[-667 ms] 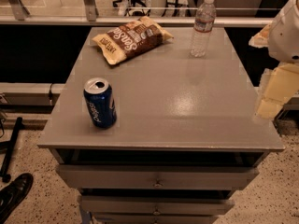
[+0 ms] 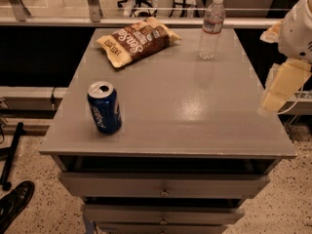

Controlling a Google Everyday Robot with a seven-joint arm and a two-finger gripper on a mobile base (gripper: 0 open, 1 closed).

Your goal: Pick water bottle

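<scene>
1. Bottle (image 2: 212,28) stands upright on the table (image 2: 195,116), in the far right part of the top near the back edge. Cap up, long axis vertical, nothing touching it.
2. Gripper (image 2: 274,94) hangs off the table's right edge, about mid-depth. It is a pale yellow part pointing down and slightly toward the table, under the white arm (image 2: 297,28).
3. Gripper state: fully open. It has no hold of the bottle, which stands well apart from it.
4. Key relation: from the gripper the bottle lies farther back on the table and inboard, toward picture-left. Only bare tabletop lies between them.
5. Judged step: the approach, with no grasp begun. The move likely calls for coming in over the right edge, going toward the back, and meeting the bottle from its side.
6. Since the axis is vertical, a sideways grip across the body around the label band looks best, below the cap.
7. Can (image 2: 104,107) is front left and the chip bag (image 2: 138,40) is back left. Both are on the bottle's other side, well apart and out of the likely path.
8. Risk: the bottle is slim and tall, and probably light. A nudge before the grip closes could tip it or push it toward the back edge.
</scene>
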